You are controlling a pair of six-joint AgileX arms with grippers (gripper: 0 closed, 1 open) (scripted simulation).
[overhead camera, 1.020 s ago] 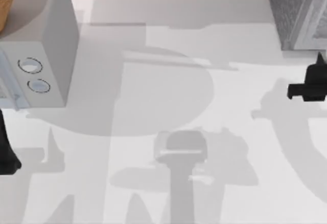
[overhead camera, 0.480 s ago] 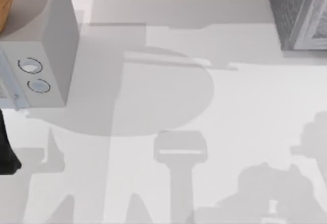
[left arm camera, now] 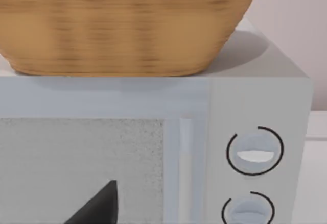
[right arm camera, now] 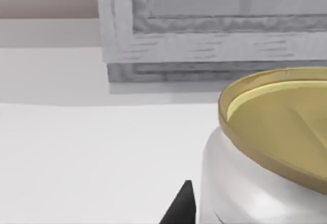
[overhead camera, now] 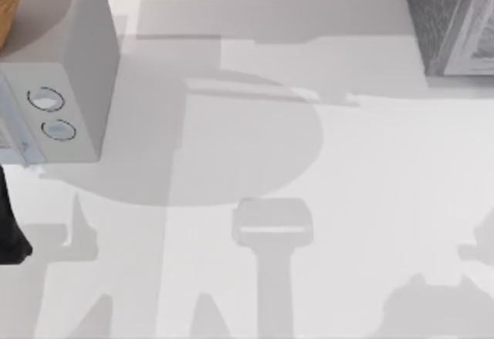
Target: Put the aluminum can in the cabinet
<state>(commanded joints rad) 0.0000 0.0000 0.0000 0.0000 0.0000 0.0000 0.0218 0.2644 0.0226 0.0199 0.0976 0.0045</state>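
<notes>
The aluminum can (right arm camera: pixel 265 157) stands close up in the right wrist view, with a white body and a dull gold round top. A dark tip of my right gripper (right arm camera: pixel 180 206) sits right beside the can's side. Whether it touches the can is unclear. Behind the can stands the cabinet (right arm camera: pixel 214 40), its pale framed front panel facing this camera. In the top view the cabinet (overhead camera: pixel 451 22) fills the far right corner, with dark grey speckled sides. My left arm (overhead camera: pixel 11 231) is parked at the table's left edge.
A smooth pale grey box with two round knobs (overhead camera: pixel 69 69) stands at the far left, and a woven basket (left arm camera: pixel 122 25) rests on top of it. A dark tip of the left gripper (left arm camera: pixel 97 206) hangs in front of that box.
My right gripper was at the top view's right edge one second ago and has since gone out of it. Its shadow has slid toward the front right corner. The left arm has not moved.
</notes>
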